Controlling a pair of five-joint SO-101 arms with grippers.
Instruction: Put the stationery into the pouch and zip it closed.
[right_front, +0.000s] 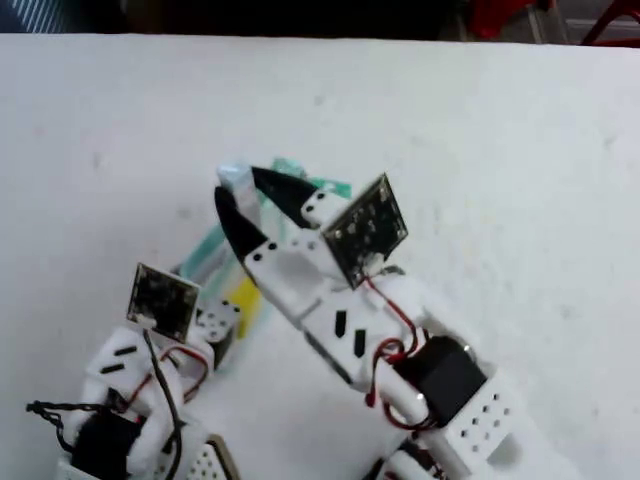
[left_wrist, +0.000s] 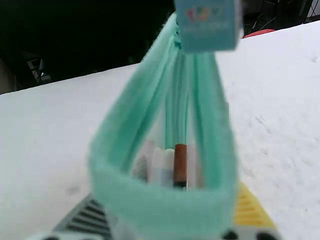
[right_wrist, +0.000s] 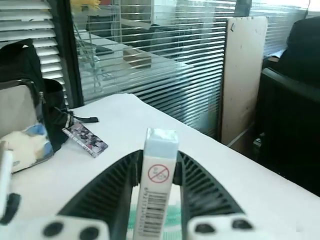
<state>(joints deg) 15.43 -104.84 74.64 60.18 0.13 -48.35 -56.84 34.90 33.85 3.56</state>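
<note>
A mint-green pouch (right_front: 326, 187) lies on the white table, its mouth held open towards my left wrist camera as a wide loop (left_wrist: 125, 130). My left gripper (left_wrist: 165, 222) is shut on the pouch's near rim, and its yellow finger (right_front: 243, 298) sits at the pouch's end. A brown-tipped pen (left_wrist: 180, 165) and other white stationery lie inside. My right gripper (right_front: 238, 192) is shut on a pale blue and white eraser (right_front: 237, 178) (right_wrist: 157, 185), held upright between its black fingers (right_wrist: 100, 192) just above the far part of the pouch. The eraser (left_wrist: 207, 22) hangs over the opening.
The white table (right_front: 480, 150) stretches bare to the right and back. In the right wrist view a black bag (right_wrist: 30, 95) and a small patterned card (right_wrist: 85, 137) lie farther off on the table, with a dark chair (right_wrist: 292, 100) beyond its edge.
</note>
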